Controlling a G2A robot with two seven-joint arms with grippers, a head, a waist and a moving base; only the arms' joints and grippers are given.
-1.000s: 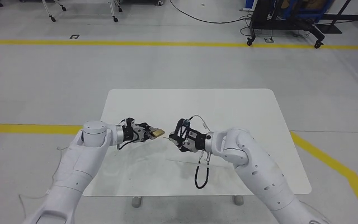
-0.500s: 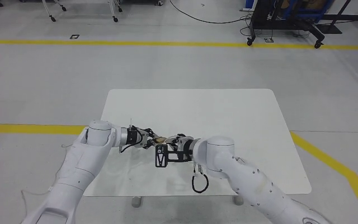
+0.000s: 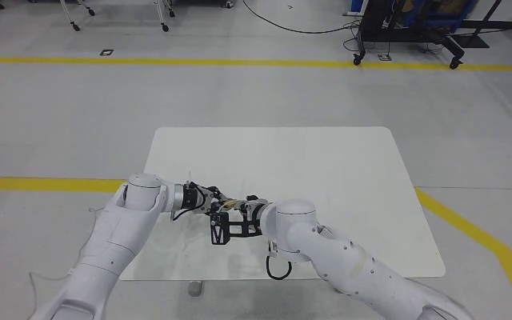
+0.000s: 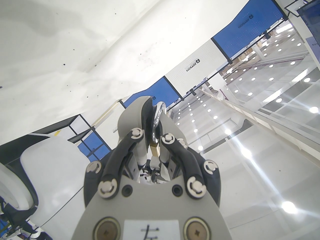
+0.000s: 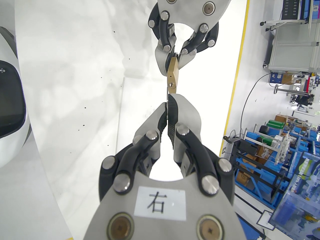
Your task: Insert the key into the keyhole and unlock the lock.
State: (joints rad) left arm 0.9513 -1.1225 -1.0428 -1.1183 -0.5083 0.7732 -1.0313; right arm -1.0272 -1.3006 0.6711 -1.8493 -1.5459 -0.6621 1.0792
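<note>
Left claw (image 5: 174,59): clamped tight on the brass padlock (image 5: 172,75) at its shackle end. I see the pair low and left of centre in the top view, above the counter (image 3: 336,160).
Right claw (image 5: 168,104): pinched narrow on the key (image 5: 166,95), facing the left claw.
Key: the blade tip meets the padlock's free end, just beside the keyhole (image 5: 171,84), which I see uncovered.

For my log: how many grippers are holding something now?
2. The left gripper holds the brass padlock; the right gripper, facing it, pinches the key beside its keyhole end.
</note>
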